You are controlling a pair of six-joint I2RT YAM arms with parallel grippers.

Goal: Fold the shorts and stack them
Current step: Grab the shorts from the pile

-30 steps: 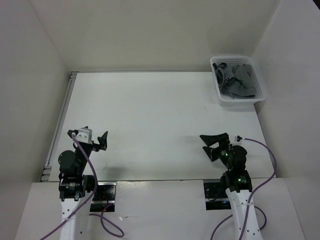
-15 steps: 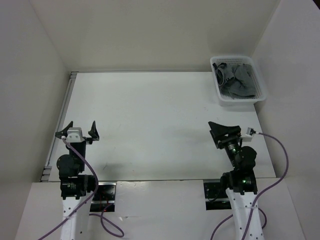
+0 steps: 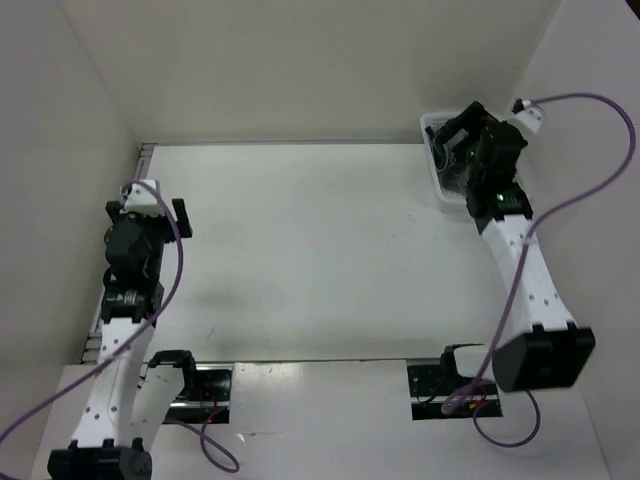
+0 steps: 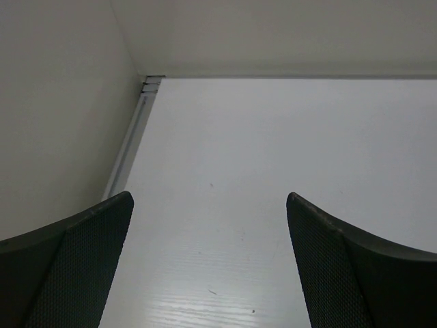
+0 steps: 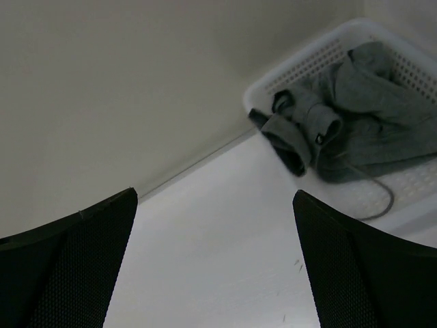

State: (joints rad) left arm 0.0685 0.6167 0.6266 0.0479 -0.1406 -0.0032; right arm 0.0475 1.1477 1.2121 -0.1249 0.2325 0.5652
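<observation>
Dark grey soft fabric shorts lie crumpled in a heap inside the white plastic mesh basket, which sits at the 1 o'clock corner of the white tabletop, close against the back and right walls. A thin grey cord trails from the fabric and loops over the basket floor. The right claw is held up in the air near that corner with its two dark fingers spread wide and nothing between them; in its wrist view the basket and shorts sit at about 1 o'clock, well apart from the fingertips. From above, the right arm stretches out toward the basket and covers most of it, so little of the shorts shows there. The left claw is over at the 9 o'clock edge of the tabletop, also spread wide and empty, looking along the bare surface toward the 11 o'clock corner, where a pale metal rail runs beside the left wall.
</observation>
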